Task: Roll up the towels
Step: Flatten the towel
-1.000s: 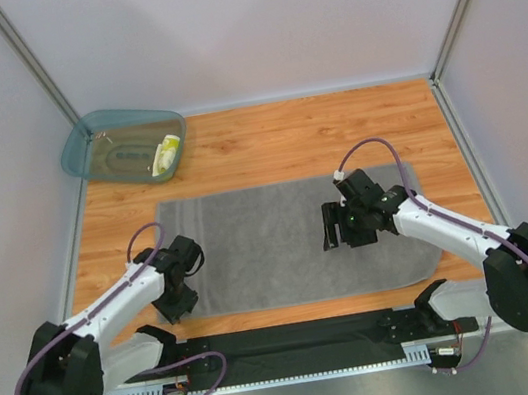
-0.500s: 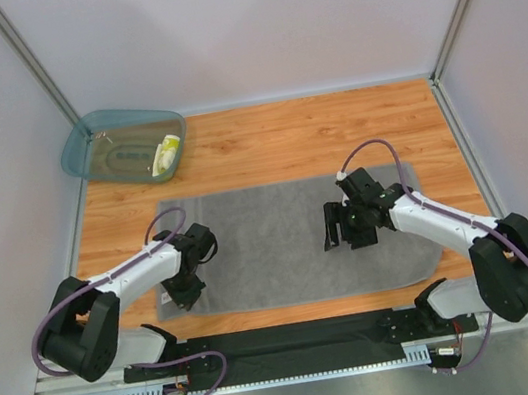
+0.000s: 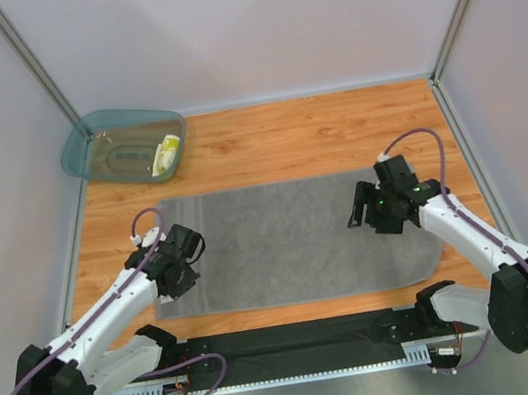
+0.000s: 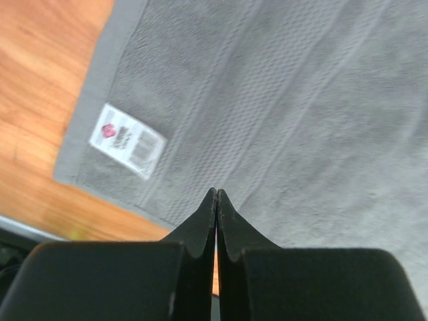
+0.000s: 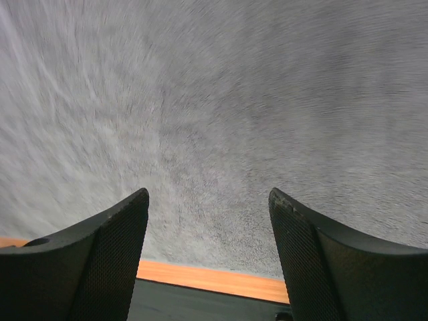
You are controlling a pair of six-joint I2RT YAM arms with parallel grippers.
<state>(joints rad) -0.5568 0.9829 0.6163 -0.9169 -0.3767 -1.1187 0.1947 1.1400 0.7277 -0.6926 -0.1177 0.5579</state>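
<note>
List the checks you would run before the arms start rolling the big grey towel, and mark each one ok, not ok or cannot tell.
1. Grey towel lies flat and spread out on the table: ok.
2. Left tool is over the towel's near left corner, by the white tag: ok.
3. Left tool is ready to grasp: not ok, it is shut with no cloth between its fingers.
4. Right tool is open above the towel: ok.
5. Right tool touches the towel: cannot tell.
6. Yellow cloth is out of the tub: not ok, it lies inside.
</note>
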